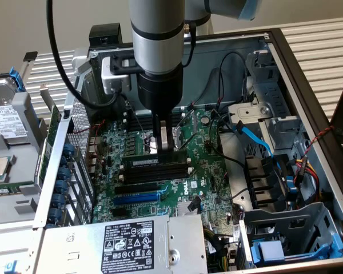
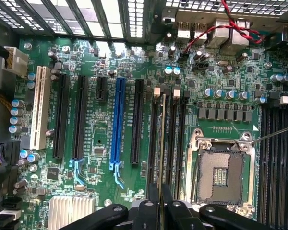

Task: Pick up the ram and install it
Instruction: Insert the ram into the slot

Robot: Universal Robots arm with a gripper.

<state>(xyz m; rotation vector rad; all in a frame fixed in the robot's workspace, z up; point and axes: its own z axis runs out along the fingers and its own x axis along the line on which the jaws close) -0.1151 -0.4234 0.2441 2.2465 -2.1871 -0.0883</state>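
**Hand [image 1: 164, 147] pinching the ram [image 1: 144, 162] right over the black slots [image 1: 160, 174].**
The ram is sitting directly beneath the hand, its long axis running parallel to the slots, at the far edge of that bank. I can't tell whether it's seated.

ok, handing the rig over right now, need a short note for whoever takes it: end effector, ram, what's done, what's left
End effector: shut on the ram, gripping its top edge.
Ram: upright on edge, lined up along the bank of black memory slots, between the blue expansion slot and the CPU socket.
Done: ram picked up and brought to the slots.
Left: seating not confirmed. I cannot tell whether it is pressed home or latched. Not yet released.
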